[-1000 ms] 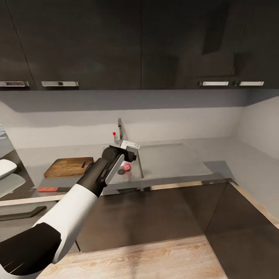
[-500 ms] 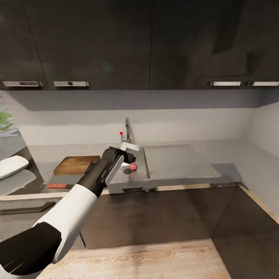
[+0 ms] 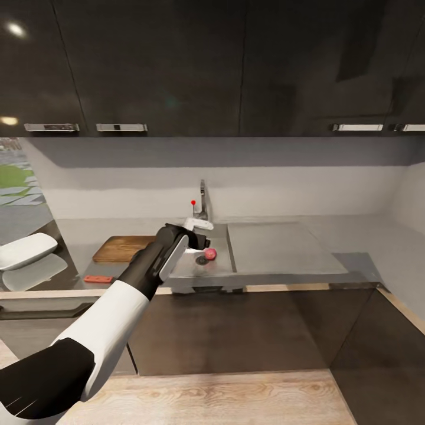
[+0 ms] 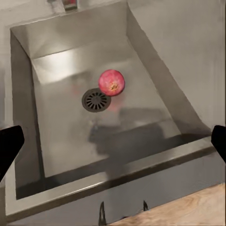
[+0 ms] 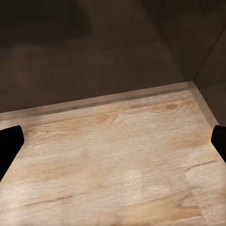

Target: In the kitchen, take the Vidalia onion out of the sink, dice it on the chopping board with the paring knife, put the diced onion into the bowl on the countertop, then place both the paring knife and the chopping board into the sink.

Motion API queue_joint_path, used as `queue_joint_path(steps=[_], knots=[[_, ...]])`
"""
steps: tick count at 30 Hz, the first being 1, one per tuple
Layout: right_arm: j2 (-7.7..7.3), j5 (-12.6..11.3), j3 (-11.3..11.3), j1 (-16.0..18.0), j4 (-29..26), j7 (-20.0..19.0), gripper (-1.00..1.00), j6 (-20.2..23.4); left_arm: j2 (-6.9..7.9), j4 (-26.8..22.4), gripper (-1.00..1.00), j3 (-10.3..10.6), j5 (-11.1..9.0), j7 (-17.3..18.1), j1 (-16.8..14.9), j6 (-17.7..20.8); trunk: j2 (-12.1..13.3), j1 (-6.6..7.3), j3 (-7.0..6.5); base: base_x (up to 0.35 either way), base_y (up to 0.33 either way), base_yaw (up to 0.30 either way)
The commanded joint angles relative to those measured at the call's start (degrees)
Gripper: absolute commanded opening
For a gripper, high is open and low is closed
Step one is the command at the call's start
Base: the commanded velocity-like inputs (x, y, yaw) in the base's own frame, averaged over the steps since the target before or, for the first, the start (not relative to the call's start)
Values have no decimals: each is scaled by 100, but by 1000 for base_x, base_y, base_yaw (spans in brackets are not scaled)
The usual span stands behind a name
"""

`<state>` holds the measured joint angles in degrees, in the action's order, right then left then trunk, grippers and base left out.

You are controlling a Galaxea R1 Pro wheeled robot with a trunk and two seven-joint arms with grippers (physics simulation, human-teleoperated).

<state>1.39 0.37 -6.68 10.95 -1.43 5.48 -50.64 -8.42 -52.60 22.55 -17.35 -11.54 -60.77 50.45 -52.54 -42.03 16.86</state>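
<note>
You are hovering the spread left tool [image 4: 113, 141] over the sink [image 4: 155, 89]; be lowering it toward the onion [image 4: 111, 82] at twelve o'clock, just beside the drain [image 4: 96, 100].

onion [image 4: 111, 82]: pink-red, round, in sink [image 4: 61, 141] just beside drain | board [image 3: 121, 248]: brown, flat on countertop [image 3: 283, 248] | knife [image 3: 98, 279]: orange-red handle, near board | bowl [image 3: 26, 249]: white, far left
</note>
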Motion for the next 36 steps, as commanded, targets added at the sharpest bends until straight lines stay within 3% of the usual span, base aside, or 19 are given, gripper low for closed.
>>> queue_joint_path(steps=[1,4,8,15,19,36], knots=[[2,7,-19,4,2,6,100,-16,1,-4,100,2,-255,-55,-6,17,-5,-1,8,0,0,1],[2,7,-19,4,2,6,100,-16,-1,-5,100,-9,-565,-54,-6,12,-5,-1,8,0,0,0],[2,7,-24,4,2,6,100,-17,1,10,100,1,-705,-51,-6,9,-5,-1,8,0,0,0],[2,7,-26,4,2,6,100,-16,13,176,100,-4,-731,-49,-6,-3,-5,-1,8,0,0,0],[2,7,-26,4,2,6,100,-17,16,434,100,3,-734,-56,-6,-450,-5,-1,8,96,0,0],[2,7,-18,4,2,6,100,-16,16,761,100,7,-734,-55,-6,-641,-5,-1,8,291,-66,0]])
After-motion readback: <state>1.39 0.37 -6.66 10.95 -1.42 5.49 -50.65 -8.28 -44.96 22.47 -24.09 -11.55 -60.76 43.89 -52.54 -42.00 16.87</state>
